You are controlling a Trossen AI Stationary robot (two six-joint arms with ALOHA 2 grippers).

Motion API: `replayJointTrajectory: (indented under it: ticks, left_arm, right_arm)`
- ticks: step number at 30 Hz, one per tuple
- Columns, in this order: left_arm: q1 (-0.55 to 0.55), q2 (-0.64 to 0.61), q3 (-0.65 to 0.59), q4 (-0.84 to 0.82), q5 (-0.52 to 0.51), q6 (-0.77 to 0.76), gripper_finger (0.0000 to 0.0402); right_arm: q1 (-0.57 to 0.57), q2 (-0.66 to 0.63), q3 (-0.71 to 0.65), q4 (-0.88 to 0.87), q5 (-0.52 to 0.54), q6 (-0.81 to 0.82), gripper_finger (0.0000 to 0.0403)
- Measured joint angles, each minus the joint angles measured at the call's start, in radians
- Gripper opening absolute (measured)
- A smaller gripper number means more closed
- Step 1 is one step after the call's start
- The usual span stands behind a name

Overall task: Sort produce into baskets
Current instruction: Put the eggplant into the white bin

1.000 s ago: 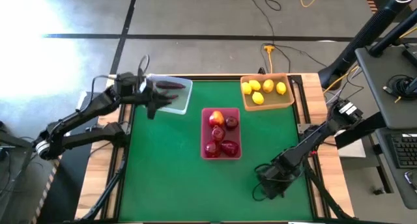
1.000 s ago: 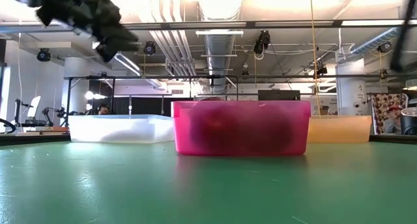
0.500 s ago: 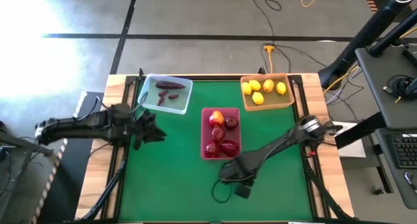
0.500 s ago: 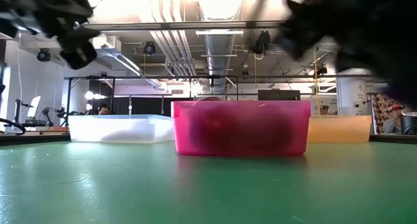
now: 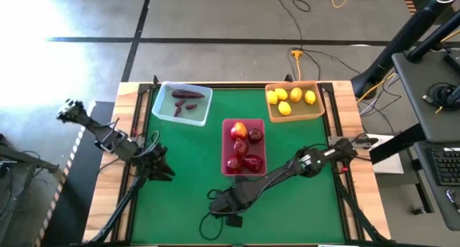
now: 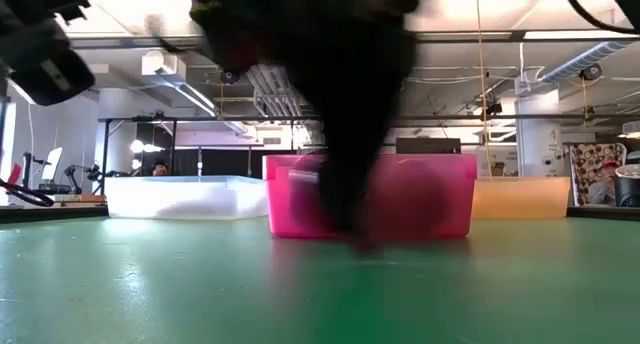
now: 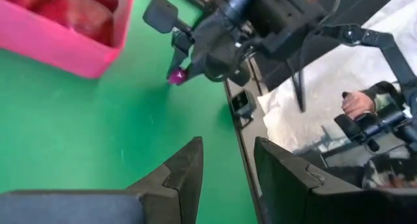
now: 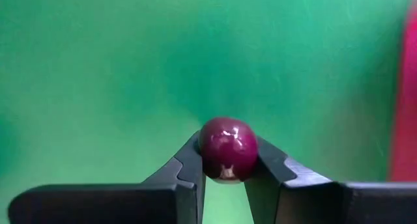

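Observation:
My right gripper (image 8: 225, 168) is shut on a small dark maroon piece (image 8: 227, 148), low over the green mat near the table's front middle (image 5: 215, 201); it also shows in the left wrist view (image 7: 177, 74). My left gripper (image 7: 228, 165) is open and empty at the table's left edge (image 5: 162, 169). The pale blue tray (image 5: 164, 109) holds maroon pieces, the pink-red tray (image 5: 226, 148) holds red fruits, and the tan-orange tray (image 5: 316, 110) holds lemons. My right gripper pinches the maroon piece between its two fingers, one fingertip (image 8: 190, 165) on each of its sides, at their free ends. I see the piece's rounded end (image 8: 227, 142) head-on. The fingers point nearly straight down. Whether the piece is clear of the mat, I cannot tell.
The three trays stand in the far half of the mat. Bare green mat (image 5: 180, 211) lies in the near half, to the left of my right gripper. Wooden rails (image 5: 129, 132) frame the table. A person's hand (image 7: 355, 105) shows beyond the near edge.
My left gripper has drawn back from over the pale blue tray toward the table's near left edge. My right gripper has swept along the near part of the mat from the right side toward the table's left, and now stands in front of the pink-red tray.

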Motion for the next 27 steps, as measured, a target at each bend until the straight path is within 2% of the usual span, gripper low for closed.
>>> replayJointTrajectory:
  ticks: [1,5,8,11,17,22,24,27]
  left_arm:
    - [-0.038,0.006,0.000,-0.003,-0.028,-0.015,0.0121]
    - [-0.132,0.020,0.000,-0.012,-0.063,-0.061,0.0121]
    - [-0.160,0.033,0.000,-0.064,-0.063,-0.167,0.0125]
    - [-0.171,0.045,0.000,-0.108,-0.061,-0.207,0.0141]
    - [-0.172,0.088,-0.002,-0.100,-0.110,-0.199,0.0190]
    - [-0.172,0.144,-0.002,-0.041,-0.168,-0.131,0.0225]
    - [-0.172,0.173,-0.002,-0.001,-0.190,-0.109,0.0235]
    - [-0.170,0.212,-0.002,0.035,-0.214,-0.075,0.0246]
  right_arm:
    - [0.000,0.020,0.035,0.002,0.015,-0.006,0.0068]
    - [0.000,0.017,0.014,0.077,0.044,0.002,0.0068]
    - [-0.008,0.017,0.010,0.080,0.117,0.000,0.0067]
    - [-0.020,0.017,0.011,0.111,0.161,-0.014,0.0067]
    - [-0.046,0.014,-0.033,0.277,0.145,-0.017,0.0067]
    - [-0.057,0.008,-0.076,0.297,0.126,0.037,0.0068]
    - [-0.054,0.008,-0.081,0.299,0.162,0.054,0.0081]
    - [-0.051,0.015,-0.085,0.290,0.196,0.073,0.0122]
